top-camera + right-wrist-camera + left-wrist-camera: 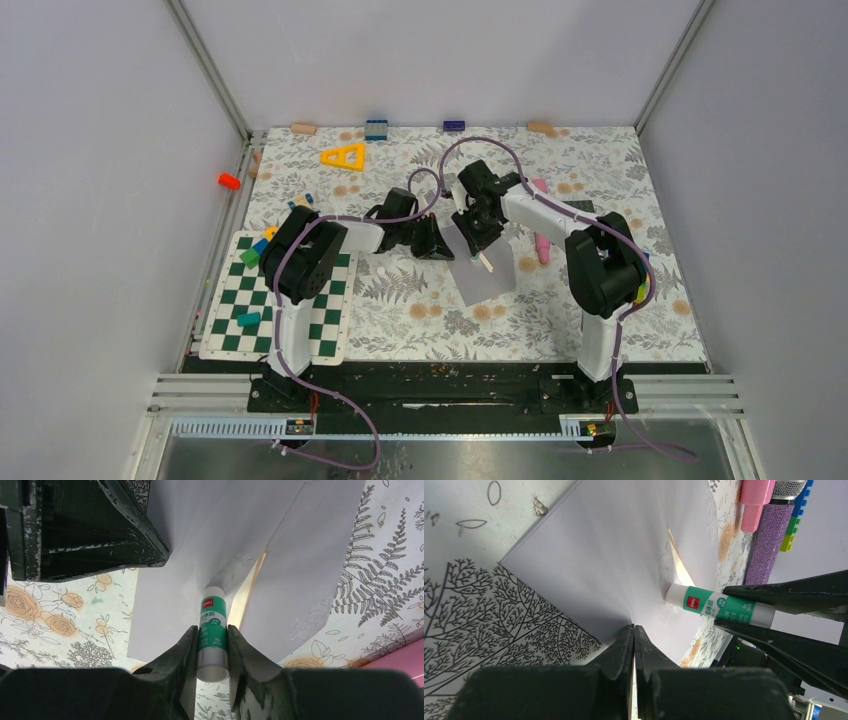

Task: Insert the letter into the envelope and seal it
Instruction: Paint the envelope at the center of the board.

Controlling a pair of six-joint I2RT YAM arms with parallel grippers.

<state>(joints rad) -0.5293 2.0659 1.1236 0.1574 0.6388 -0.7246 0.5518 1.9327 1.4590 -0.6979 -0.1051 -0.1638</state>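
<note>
**Gluing stage, seen from above and from both wrists.** The envelope lies near the middle of the flower-patterned counter. One edge of its grey paper lies flat on the surface and is pressed down by the left jaws, which are fully closed with the thin sheet beneath them. This looks to be the pointed flap, though the fold is hard to trace. The edge is judged to be held down so that the paper is kept in place and the mouth is exposed for the stick.

The glue stick is gripped around its green-and-white barrel by the right jaws, which are parted only to the barrel's width. Its far end is pressed against the flat paper, close to the opening. The sheet is dimpled at that spot, so contact is taken as made. Whether glue is actually being laid cannot be told.

The letter is already lodged inside the envelope. Only a narrow tan sliver is shown at the mouth, and the rest is hidden by the grey paper. Insertion is therefore judged done and sealing begun, with the flap not yet folded down.

A pink marker and a checkered board lie well apart from the work. Glue smeared onto the exposed tan strip is the evident risk, since the stick's end sits just beside it.
</note>
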